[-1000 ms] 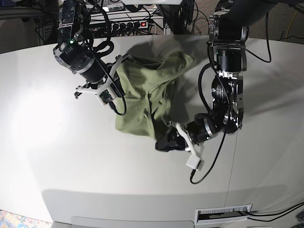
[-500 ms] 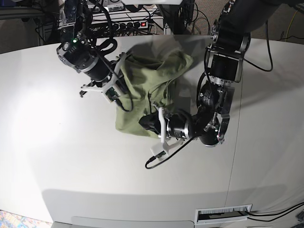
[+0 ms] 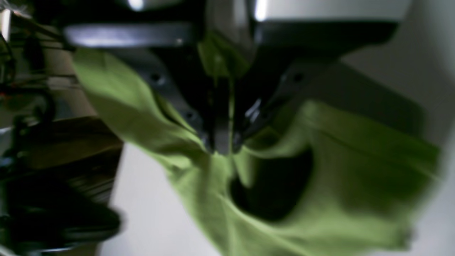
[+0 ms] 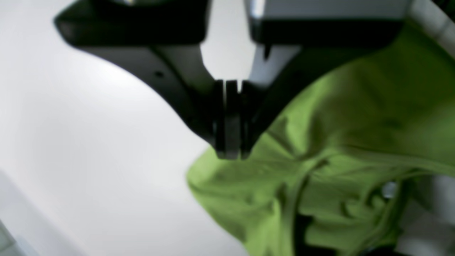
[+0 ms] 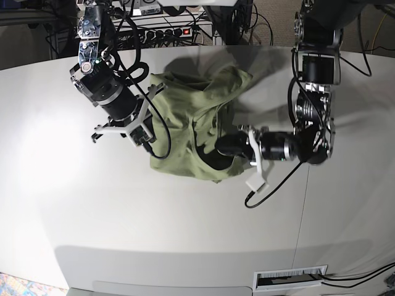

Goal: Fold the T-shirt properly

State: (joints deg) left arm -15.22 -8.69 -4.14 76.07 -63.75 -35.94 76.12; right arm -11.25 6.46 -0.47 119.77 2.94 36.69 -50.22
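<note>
T-shirt [image 5: 191, 120] fabric, olive green, lies bunched on the white table [image 5: 74, 209] between the two arms, toward the table's far side in the base view; the left gripper [image 3: 222, 147] has its jaws pressed together on a pinch of the cloth, seen in the left wrist view with green fabric rising between the fingers and falling away below them, though that view is blurred; in the base view this gripper sits at the shirt's near right corner, its forearm lying nearly level and reaching toward the view's left from an elbow below the upright upper arm; the right gripper [image 4: 229, 151] has its jaws together just at the shirt's edge; whether any cloth is caught between the tips cannot be told; its arm slants down from the far left of the base view to the shirt's left edge; against half a second ago, the left gripper has drawn back toward the view's right along the shirt's near edge, its forearm now flatter, and the right arm has shifted slightly nearer; the shirt's long axis runs from near left to far right, with a rumpled corner pointing to the far right.
</note>
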